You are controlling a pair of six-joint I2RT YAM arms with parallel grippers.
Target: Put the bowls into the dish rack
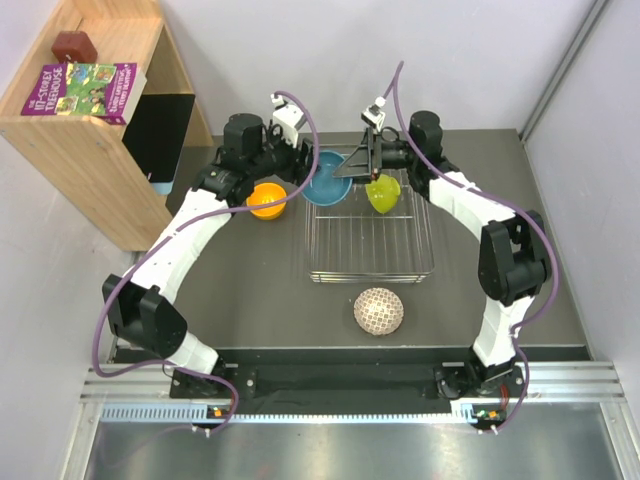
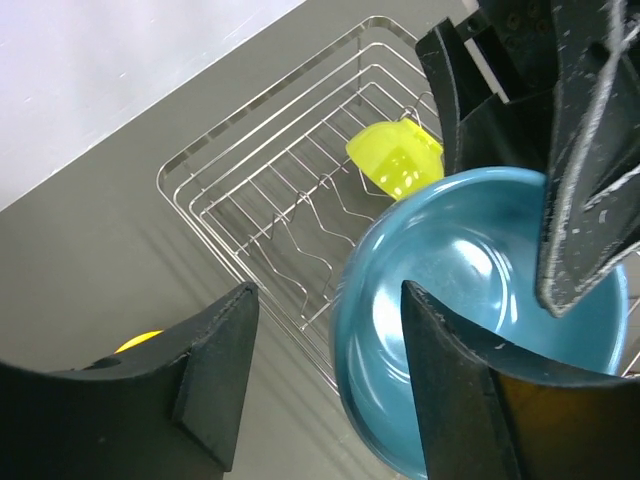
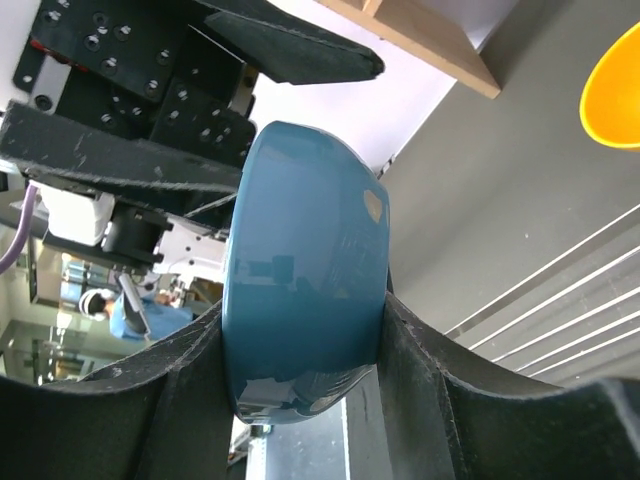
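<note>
My right gripper (image 1: 350, 172) is shut on the blue bowl (image 1: 325, 178) and holds it on edge over the far left corner of the dish rack (image 1: 370, 250); in the right wrist view both fingers (image 3: 430, 380) press on the bowl (image 3: 305, 280). My left gripper (image 1: 305, 165) is open, its jaws astride the blue bowl's rim (image 2: 470, 270) without clamping it. The yellow-green bowl (image 1: 383, 193) stands in the rack's far end. The orange bowl (image 1: 267, 199) sits on the table left of the rack. The lattice bowl (image 1: 379, 311) lies upside down in front of the rack. The pinkish-red bowl is out of view.
A wooden shelf (image 1: 90, 140) with a book (image 1: 85, 88) and a red-brown block (image 1: 75, 45) stands at the far left. Walls close the back and the right side. The rack's prongs (image 2: 300, 215) run along its middle.
</note>
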